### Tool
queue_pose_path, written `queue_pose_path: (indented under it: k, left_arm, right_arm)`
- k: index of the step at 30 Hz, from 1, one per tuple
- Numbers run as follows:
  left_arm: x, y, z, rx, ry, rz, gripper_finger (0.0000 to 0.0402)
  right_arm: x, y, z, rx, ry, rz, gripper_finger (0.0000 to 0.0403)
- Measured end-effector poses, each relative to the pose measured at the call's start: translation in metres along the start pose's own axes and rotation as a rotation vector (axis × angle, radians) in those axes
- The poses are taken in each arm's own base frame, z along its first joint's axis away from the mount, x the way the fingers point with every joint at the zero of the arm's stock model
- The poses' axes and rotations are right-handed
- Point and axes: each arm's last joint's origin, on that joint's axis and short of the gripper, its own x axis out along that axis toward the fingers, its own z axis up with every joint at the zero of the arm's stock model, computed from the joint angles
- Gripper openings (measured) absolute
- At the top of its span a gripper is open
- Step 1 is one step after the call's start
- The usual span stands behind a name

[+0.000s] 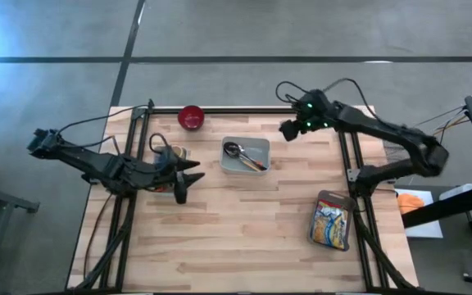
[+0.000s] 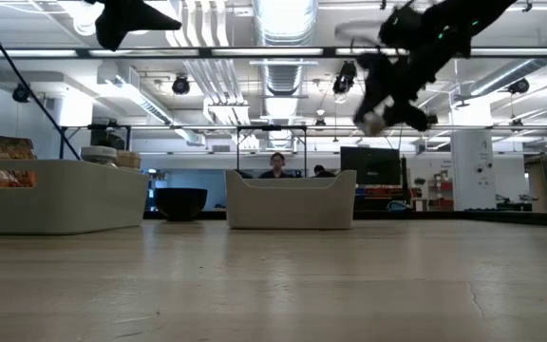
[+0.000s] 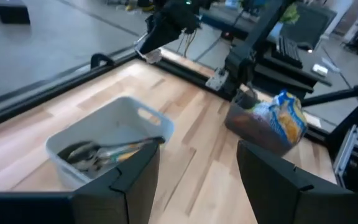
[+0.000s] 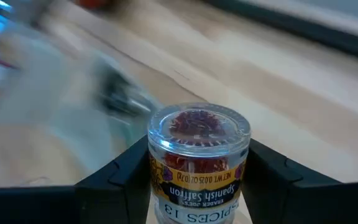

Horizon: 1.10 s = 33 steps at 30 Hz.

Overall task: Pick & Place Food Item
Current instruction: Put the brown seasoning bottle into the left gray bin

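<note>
bin: spoons | right pincer pinching saffron jar | left pincer spread

Open wood across the table's near half
Obstacles: grey bin at centre, red bowl at the far edge, snack bin at right

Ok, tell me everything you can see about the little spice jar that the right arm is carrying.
The spice jar is small and round, of clear glass or plastic with a clear lid, and red saffron threads show inside. Its yellow and dark label reads Spanish Saffron. It sits clamped between the two fingers of the right tool, held in the air above the wooden table, near the far edge, right of the grey bin.
</note>
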Motion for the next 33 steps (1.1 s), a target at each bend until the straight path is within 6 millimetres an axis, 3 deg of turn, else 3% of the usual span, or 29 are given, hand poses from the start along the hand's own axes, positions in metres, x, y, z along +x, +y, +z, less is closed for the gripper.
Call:
queue_pose_path:
  k: [6, 14, 21, 26, 33]
  left_arm:
    - [0.017, -0.013, 0.000, 0.050, -0.076, -0.028, 0.0221]
    - [0.040, -0.031, 0.001, 0.421, -0.212, -0.041, 0.0221]
    - [0.069, -0.040, -0.020, 0.468, -0.185, -0.008, 0.0221]
    - [0.077, -0.045, -0.004, 0.318, -0.258, 0.066, 0.0221]
    - [0.081, -0.046, 0.002, 0.141, -0.277, -0.023, 0.0221]
  right_arm:
    - [-0.025, 0.044, -0.023, -0.078, -0.305, 0.383, 0.0185]
    - [-0.028, 0.074, -0.058, -0.105, -0.586, 0.866, 0.0185]
    - [-0.010, 0.095, -0.067, -0.162, -0.619, 0.973, 0.0185]
    - [0.010, 0.117, -0.070, -0.330, -0.585, 0.979, 0.0185]
    - [0.026, 0.155, -0.072, -0.577, -0.624, 1.055, 0.0185]
